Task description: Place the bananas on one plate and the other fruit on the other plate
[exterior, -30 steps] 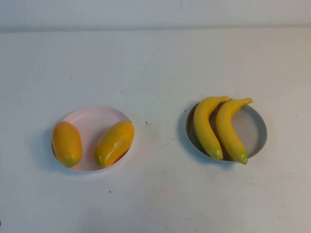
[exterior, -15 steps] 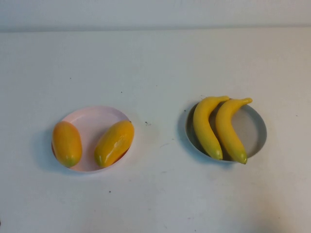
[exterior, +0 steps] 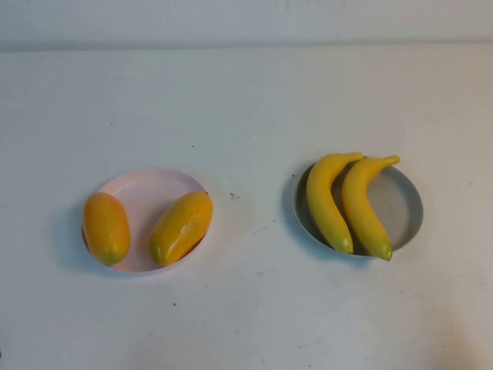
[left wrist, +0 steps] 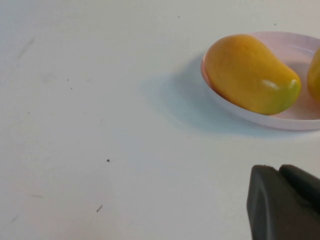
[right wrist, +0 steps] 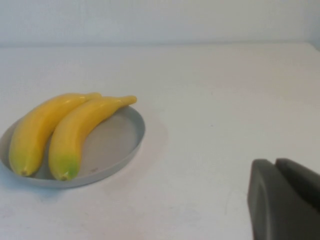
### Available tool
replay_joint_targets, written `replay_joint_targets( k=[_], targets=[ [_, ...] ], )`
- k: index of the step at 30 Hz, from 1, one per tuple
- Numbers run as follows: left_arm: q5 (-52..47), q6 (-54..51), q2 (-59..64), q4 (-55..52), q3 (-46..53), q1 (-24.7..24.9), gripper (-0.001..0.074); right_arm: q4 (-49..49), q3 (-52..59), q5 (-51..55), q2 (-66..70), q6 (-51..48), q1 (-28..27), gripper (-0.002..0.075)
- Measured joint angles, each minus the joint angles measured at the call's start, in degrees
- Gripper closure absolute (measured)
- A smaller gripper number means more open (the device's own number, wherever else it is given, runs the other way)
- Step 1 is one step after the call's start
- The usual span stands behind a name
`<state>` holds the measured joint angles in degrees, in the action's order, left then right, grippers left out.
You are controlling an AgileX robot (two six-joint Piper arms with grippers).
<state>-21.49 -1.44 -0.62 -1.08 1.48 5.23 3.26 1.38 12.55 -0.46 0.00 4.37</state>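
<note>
Two yellow bananas (exterior: 330, 202) (exterior: 367, 206) lie side by side on the grey-blue plate (exterior: 407, 210) at the right; they also show in the right wrist view (right wrist: 37, 130) (right wrist: 82, 131) on that plate (right wrist: 120, 142). Two orange-yellow mango-like fruits (exterior: 105, 227) (exterior: 181, 227) lie on the pale pink plate (exterior: 146, 194) at the left. One fruit (left wrist: 250, 74) on the pink plate (left wrist: 295, 117) shows in the left wrist view. My left gripper (left wrist: 279, 169) is shut and empty, back from the pink plate. My right gripper (right wrist: 275, 162) is shut and empty, back from the grey plate. Neither gripper shows in the high view.
The white table (exterior: 246, 108) stretches to a pale back wall (exterior: 246, 19). Bare tabletop lies between the two plates and in front of them.
</note>
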Motion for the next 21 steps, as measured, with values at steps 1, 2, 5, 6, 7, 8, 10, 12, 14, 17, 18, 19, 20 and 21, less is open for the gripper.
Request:
replay_joint_targets(
  k=[1,2,5,6,7,8,10,12,14,17,18,19,20,21],
  targets=[
    [0.0,0.0,0.0,0.0,0.0,0.0,0.0737,0.0,0.0,0.64,0.0,0.0,-0.11,0.0741],
    [0.0,0.0,0.0,0.0,0.0,0.0,0.0737,0.0,0.0,1.13,0.0,0.0,-0.11,0.0741],
    [0.0,0.0,0.0,0.0,0.0,0.0,0.0736,0.12,0.0,2.05,0.0,0.0,-0.11,0.0741],
    [0.0,0.0,0.0,0.0,0.0,0.0,0.0737,0.12,0.0,2.48,0.0,0.0,-0.11,0.0741],
    [0.0,0.0,0.0,0.0,0.0,0.0,0.0737,0.22,0.0,3.24,0.0,0.0,-0.11,0.0741],
    [0.0,0.0,0.0,0.0,0.0,0.0,0.0737,0.22,0.0,4.16,0.0,0.0,-0.11,0.0741],
    [0.0,0.0,0.0,0.0,0.0,0.0,0.0736,0.25,0.0,6.7,0.0,0.0,-0.11,0.0741],
    [0.0,0.0,0.0,0.0,0.0,0.0,0.0737,0.25,0.0,7.75,0.0,0.0,-0.11,0.0741],
    [0.0,0.0,0.0,0.0,0.0,0.0,0.0736,0.25,0.05,7.85,0.0,0.0,-0.11,0.0741],
    [0.0,0.0,0.0,0.0,0.0,0.0,0.0736,0.25,0.05,7.99,0.0,0.0,-0.11,0.0741],
    [0.0,0.0,0.0,0.0,0.0,0.0,0.0736,0.25,0.05,7.99,0.0,0.0,-0.11,0.0741],
    [0.0,0.0,0.0,0.0,0.0,0.0,0.0736,0.25,0.05,8.01,0.0,0.0,-0.11,0.0741],
    [0.0,0.0,0.0,0.0,0.0,0.0,0.0736,0.25,0.05,8.01,0.0,0.0,-0.11,0.0741],
    [0.0,0.0,0.0,0.0,0.0,0.0,0.0736,0.25,0.05,8.01,0.0,0.0,-0.11,0.0741]
  ],
)
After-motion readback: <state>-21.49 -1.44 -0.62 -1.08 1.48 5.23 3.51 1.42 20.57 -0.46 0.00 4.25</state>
